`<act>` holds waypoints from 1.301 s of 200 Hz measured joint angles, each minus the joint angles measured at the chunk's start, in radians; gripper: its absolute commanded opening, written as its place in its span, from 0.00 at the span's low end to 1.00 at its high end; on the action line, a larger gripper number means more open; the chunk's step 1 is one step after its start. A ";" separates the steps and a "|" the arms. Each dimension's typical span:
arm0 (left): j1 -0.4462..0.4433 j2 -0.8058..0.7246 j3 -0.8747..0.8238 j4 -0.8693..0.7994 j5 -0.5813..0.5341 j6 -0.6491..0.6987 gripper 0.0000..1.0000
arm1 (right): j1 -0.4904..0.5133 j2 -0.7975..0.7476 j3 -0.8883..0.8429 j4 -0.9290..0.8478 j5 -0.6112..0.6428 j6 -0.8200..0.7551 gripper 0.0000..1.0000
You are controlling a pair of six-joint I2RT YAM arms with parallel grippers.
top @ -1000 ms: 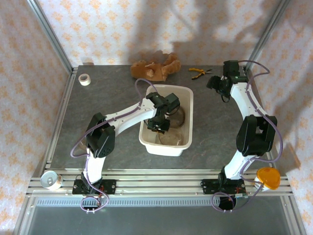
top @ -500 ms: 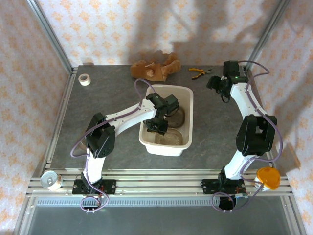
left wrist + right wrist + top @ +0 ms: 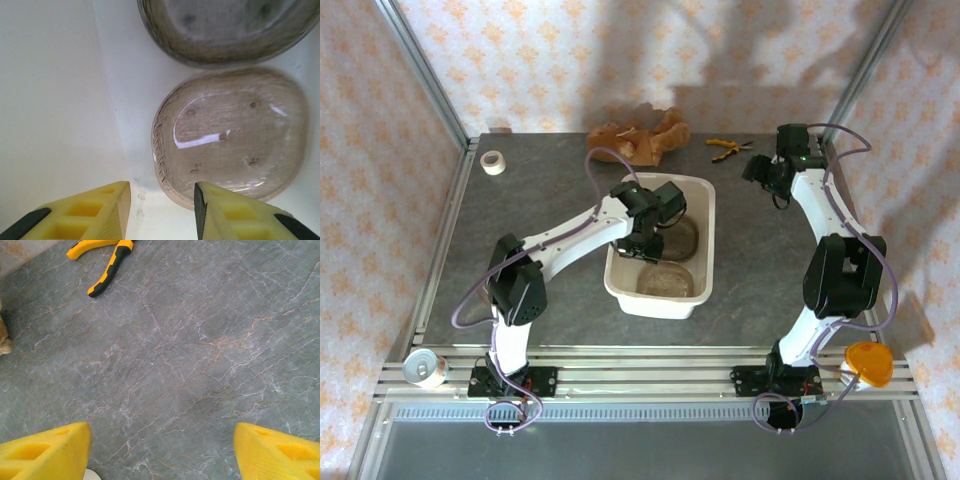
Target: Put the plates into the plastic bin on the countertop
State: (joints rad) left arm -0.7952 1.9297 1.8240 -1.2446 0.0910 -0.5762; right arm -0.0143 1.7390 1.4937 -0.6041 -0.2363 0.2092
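Note:
The white plastic bin [image 3: 708,232] stands mid-countertop [image 3: 540,200]. Two clear, brown-tinted plates lie flat on its floor: one at the near end [image 3: 670,282] [image 3: 230,135], the other at the far end [image 3: 682,238] [image 3: 225,25]. My left gripper [image 3: 642,245] [image 3: 162,210] hangs inside the bin by its left wall, open, with nothing between its yellow fingers [image 3: 100,210]. The near plate's edge lies on the floor below the right finger. My right gripper [image 3: 760,170] [image 3: 162,450] hovers open over bare countertop [image 3: 200,340] at the back right.
Yellow-handled pliers [image 3: 728,147] [image 3: 102,262] lie at the back right, close to my right gripper. A brown plush toy [image 3: 638,140] sits behind the bin and a white tape roll [image 3: 492,162] at the back left. A can [image 3: 424,368] and an orange disc [image 3: 868,362] rest on the front rails.
My left gripper's jaws have opened and let go of the near plate, which now lies flat in the bin. That gripper has drawn back a little toward the far end. The right arm is still.

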 measured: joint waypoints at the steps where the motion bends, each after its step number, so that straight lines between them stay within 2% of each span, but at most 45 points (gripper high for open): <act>1: 0.001 -0.002 0.002 0.000 -0.001 0.000 0.41 | 0.000 0.000 0.000 0.000 0.000 0.000 0.75; 52: 0.087 -0.099 0.094 0.008 -0.024 -0.039 0.41 | 0.000 -0.002 0.000 0.001 -0.001 0.007 0.75; 94: 0.182 -0.179 0.064 0.037 -0.070 -0.117 0.43 | 0.000 -0.013 -0.002 0.029 -0.035 0.015 0.75; 128: 0.264 -0.340 -0.085 0.114 -0.111 -0.209 0.46 | 0.003 -0.042 -0.058 0.059 -0.043 0.015 0.75; 168: 0.328 -0.526 -0.257 0.150 -0.215 -0.335 0.48 | 0.031 -0.094 -0.111 0.069 -0.046 0.014 0.75; 192: 0.367 -0.636 -0.420 0.158 -0.261 -0.421 0.55 | 0.056 -0.115 -0.127 0.076 -0.049 0.007 0.75; 234: 0.491 -0.791 -0.699 0.151 -0.309 -0.557 0.63 | 0.100 -0.147 -0.150 0.075 -0.048 0.007 0.75; 260: 0.570 -0.867 -0.831 0.161 -0.307 -0.613 0.66 | 0.121 -0.153 -0.150 0.074 -0.048 0.006 0.75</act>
State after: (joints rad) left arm -0.2256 1.0626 0.9932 -1.0832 -0.2165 -1.1896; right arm 0.1066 1.5864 1.3434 -0.5297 -0.2848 0.2157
